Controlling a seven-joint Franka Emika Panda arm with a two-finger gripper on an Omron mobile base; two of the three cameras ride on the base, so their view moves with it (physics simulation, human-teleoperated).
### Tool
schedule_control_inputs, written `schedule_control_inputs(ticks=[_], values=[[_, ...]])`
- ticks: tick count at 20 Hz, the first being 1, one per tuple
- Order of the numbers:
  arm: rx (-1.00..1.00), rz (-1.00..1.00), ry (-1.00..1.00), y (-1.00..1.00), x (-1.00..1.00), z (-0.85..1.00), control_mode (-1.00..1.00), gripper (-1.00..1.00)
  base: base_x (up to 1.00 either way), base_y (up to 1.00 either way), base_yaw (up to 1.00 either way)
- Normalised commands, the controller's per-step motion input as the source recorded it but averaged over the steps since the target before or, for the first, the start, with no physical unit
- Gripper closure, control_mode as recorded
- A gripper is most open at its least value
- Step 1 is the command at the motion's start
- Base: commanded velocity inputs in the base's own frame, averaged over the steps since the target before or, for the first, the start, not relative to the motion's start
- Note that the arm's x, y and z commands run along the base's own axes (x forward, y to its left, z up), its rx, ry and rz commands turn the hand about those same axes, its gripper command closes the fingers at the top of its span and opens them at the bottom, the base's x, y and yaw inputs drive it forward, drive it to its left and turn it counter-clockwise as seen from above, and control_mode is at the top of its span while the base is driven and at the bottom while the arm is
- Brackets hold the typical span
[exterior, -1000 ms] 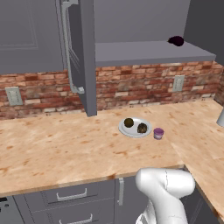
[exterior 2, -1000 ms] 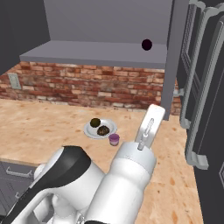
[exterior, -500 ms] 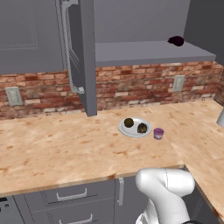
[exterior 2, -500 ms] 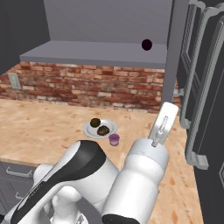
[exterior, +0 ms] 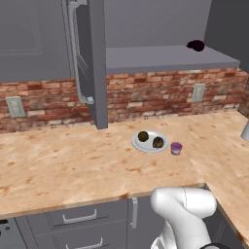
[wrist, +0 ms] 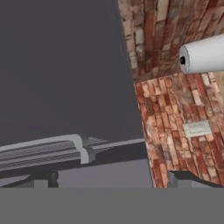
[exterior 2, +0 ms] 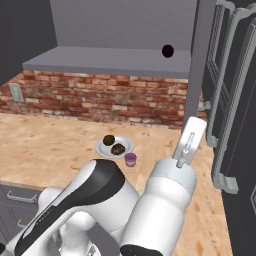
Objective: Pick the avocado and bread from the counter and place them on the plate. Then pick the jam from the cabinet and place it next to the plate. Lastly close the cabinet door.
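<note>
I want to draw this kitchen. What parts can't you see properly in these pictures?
- Cabinet door: right base view, cut off by the picture's top and right edges.
- Dark lump on the shelf: left base view, too small to identify.
- Gripper: hand view, just the fingertips peek up; open.

An even, soft, rendered light with no visible source is seen throughout, the surface [exterior: 73, 165] being lit brightly while the cabinet [exterior: 160, 58] interior stays dim, only faint shadows being cast, no glare being produced, and the hand view being rendered slightly soft.
</note>
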Motion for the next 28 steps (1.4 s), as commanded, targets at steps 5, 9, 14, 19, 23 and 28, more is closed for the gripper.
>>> schedule_control_inputs(ticks=[5, 9, 14, 19, 23, 28], values=[[0.00, 0.02, 0.00, -0.17, 0.02, 0.00, -1.00, -1.00, 0.00, 0.00, 0.00], [0.00, 0.07, 0.00, -0.20, 0.06, 0.00, -1.00, -1.00, 0.00, 0.00, 0.00], [0.00, 0.11, 0.01, -0.17, 0.16, -0.02, -1.00, -1.00, 0.00, 0.00, 0.00], [0.00, 0.10, 0.04, -0.19, 0.22, -0.06, -1.00, -1.00, 0.00, 0.00, 0.00], [0.00, 0.09, 0.06, -0.28, 0.19, -0.13, -1.00, -1.00, 0.00, 0.00, 0.00], [0.00, 0.04, 0.09, -0.31, 0.22, -0.20, -1.00, -1.00, 0.00, 0.00, 0.00]])
